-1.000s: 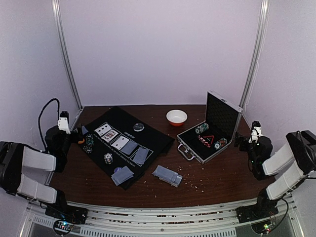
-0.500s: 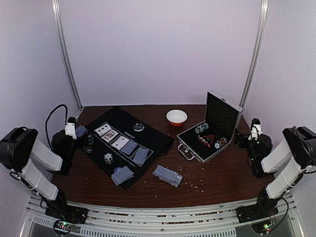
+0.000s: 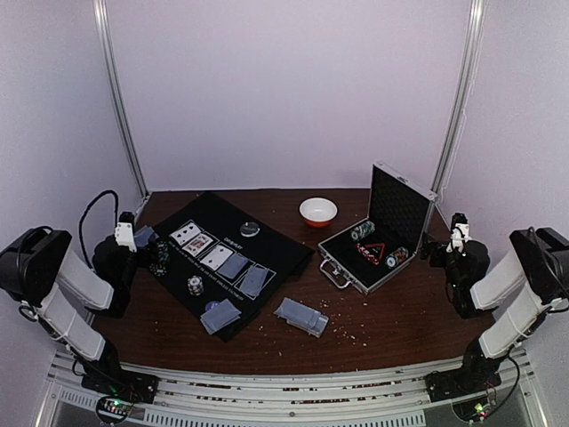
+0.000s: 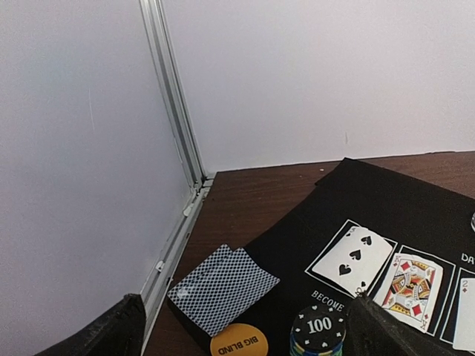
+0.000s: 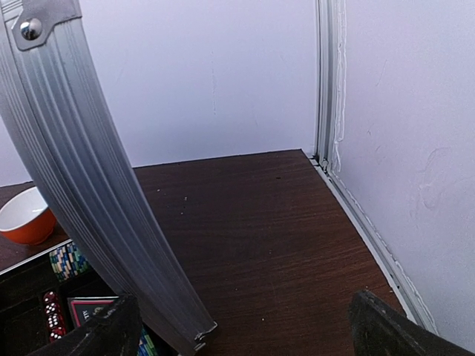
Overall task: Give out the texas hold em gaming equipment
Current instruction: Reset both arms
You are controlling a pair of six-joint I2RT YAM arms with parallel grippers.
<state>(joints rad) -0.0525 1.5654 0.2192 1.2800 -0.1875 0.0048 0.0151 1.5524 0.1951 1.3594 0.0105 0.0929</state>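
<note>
A black mat (image 3: pixel 267 245) holds a row of face-up and grey-blue-backed cards (image 3: pixel 218 253), a chip stack (image 3: pixel 195 285), a pale grey disc (image 3: pixel 250 229) and face-down cards (image 3: pixel 221 315) at its near corner. More face-down cards (image 3: pixel 301 315) lie off the mat. My left gripper (image 3: pixel 144 238) is open and empty at the mat's left corner. In its wrist view, face-down cards (image 4: pixel 223 285), an orange "BIG BLIND" disc (image 4: pixel 239 341) and a "100" chip stack (image 4: pixel 319 330) lie between the fingers (image 4: pixel 104 330). My right gripper (image 3: pixel 436 252) is open and empty to the right of the case.
The open silver case (image 3: pixel 378 240) holds chip stacks (image 3: pixel 363 232) and a red triangle; its lid edge (image 5: pixel 82 170) fills the left of the right wrist view. A white bowl (image 3: pixel 318 211) stands at the back. Metal rails line both walls. Crumbs dot the table front.
My left arm has swung in, and its gripper has moved right to the mat's left corner. The right arm has shifted slightly. No object has moved.
</note>
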